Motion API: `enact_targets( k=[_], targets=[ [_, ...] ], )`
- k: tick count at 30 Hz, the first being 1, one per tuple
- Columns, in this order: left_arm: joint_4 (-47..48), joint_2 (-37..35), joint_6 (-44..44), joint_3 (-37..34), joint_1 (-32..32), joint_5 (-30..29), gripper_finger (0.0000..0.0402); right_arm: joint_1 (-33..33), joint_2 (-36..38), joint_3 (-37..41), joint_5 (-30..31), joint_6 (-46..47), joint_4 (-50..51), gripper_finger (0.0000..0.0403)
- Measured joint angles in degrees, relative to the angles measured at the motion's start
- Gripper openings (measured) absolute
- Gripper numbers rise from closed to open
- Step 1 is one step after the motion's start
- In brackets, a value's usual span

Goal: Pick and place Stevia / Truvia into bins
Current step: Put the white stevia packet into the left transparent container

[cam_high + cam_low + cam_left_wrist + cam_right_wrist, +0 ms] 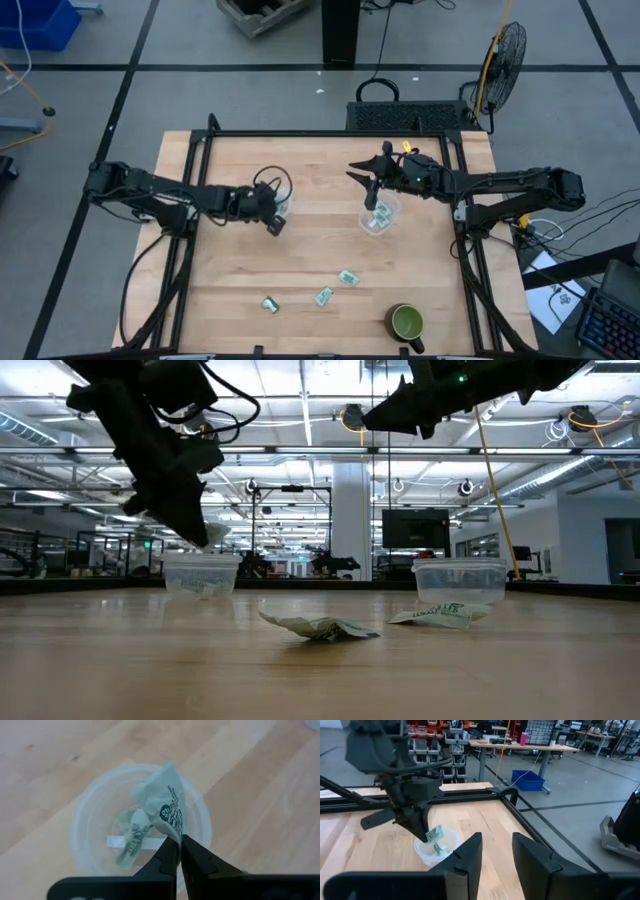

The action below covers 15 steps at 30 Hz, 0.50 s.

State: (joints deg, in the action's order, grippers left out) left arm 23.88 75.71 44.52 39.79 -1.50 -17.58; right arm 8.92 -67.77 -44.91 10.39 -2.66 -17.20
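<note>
My left gripper (178, 851) is shut on a green and white Stevia packet (165, 802), right above the left clear cup (281, 206). That cup (90, 835) has another packet (134, 836) lying on its bottom. My right gripper (360, 183) is open and holds nothing. It hovers just beyond the right clear cup (380, 216), which has packets inside. Three more packets lie flat on the wood toward the near edge (348, 278), (323, 296), (270, 304). My left gripper pinches the packet by one end (172, 834) between its two fingertips, coming from above and pointing down. The rest of the crumpled packet sticks out past the fingertips over the cup's mouth, lifted clear of the cup's bottom.
A green mug (407, 322) stands near the table's near right corner. A black frame rail (300, 135) runs along the far edge and both sides. Bare wood lies between the two cups and in front of them.
</note>
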Motion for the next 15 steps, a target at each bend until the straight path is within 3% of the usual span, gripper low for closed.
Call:
enact_targets(
  k=[3, 15],
  targets=[
    [-0.5, 0.0, -2.7, 0.0, 1.9, 2.4, 0.0022, 0.0, 0.0, 0.0, 0.0, 0.0, 0.9, 0.0100],
    [1.8, 0.0, -13.1, 0.0, 2.9, 2.8, 0.0066, 0.0, 0.0, 0.0, 0.0, 0.0, 6.0, 0.0100]
  ],
)
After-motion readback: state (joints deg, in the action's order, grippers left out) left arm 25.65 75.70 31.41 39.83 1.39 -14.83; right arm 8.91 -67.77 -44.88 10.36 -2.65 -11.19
